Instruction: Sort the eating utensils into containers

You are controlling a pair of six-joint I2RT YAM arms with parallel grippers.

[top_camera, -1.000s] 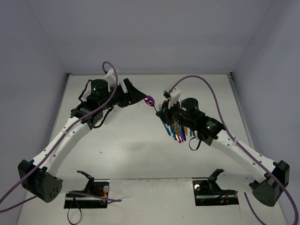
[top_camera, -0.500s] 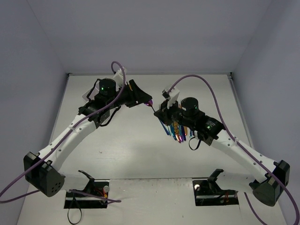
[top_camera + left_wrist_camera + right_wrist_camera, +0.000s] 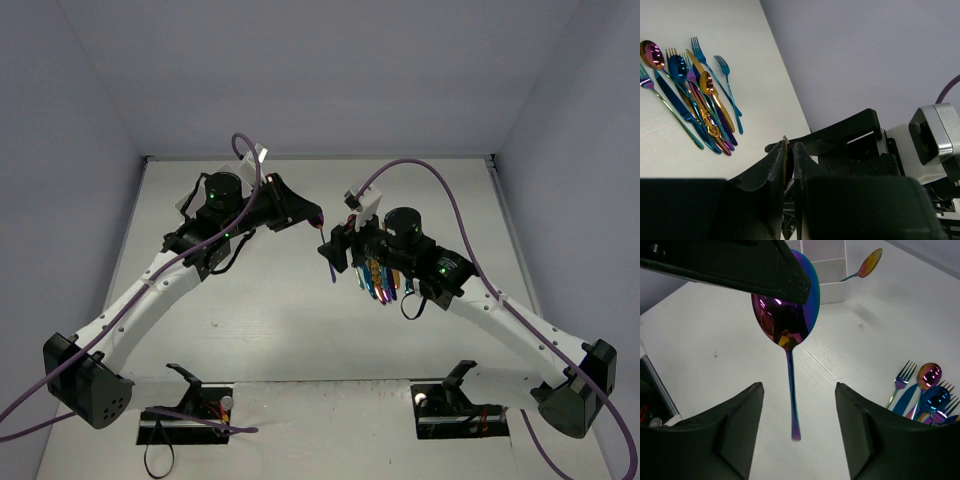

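An iridescent purple-blue spoon (image 3: 785, 320) hangs bowl up above the table. My left gripper (image 3: 318, 218) is shut on its bowl, and a thin edge of it shows between that gripper's (image 3: 789, 145) jaws. The handle points down between the spread fingers of my right gripper (image 3: 798, 386), which is open and touches nothing. The other eating utensils (image 3: 378, 278) lie in a loose pile under the right arm, also seen as forks, spoons and knives (image 3: 695, 95). A corner of the white container (image 3: 832, 270) shows far off, with a gold spoon (image 3: 867, 264) leaning out.
The right arm's black and white wrist (image 3: 865, 145) sits close in front of the left gripper. Grey walls (image 3: 60, 150) close the table on three sides. The container shows in part behind the left arm in the top view.
The left gripper moved right to the spoon's bowl and shut on it. The right gripper, which held the handle, has opened and let go.
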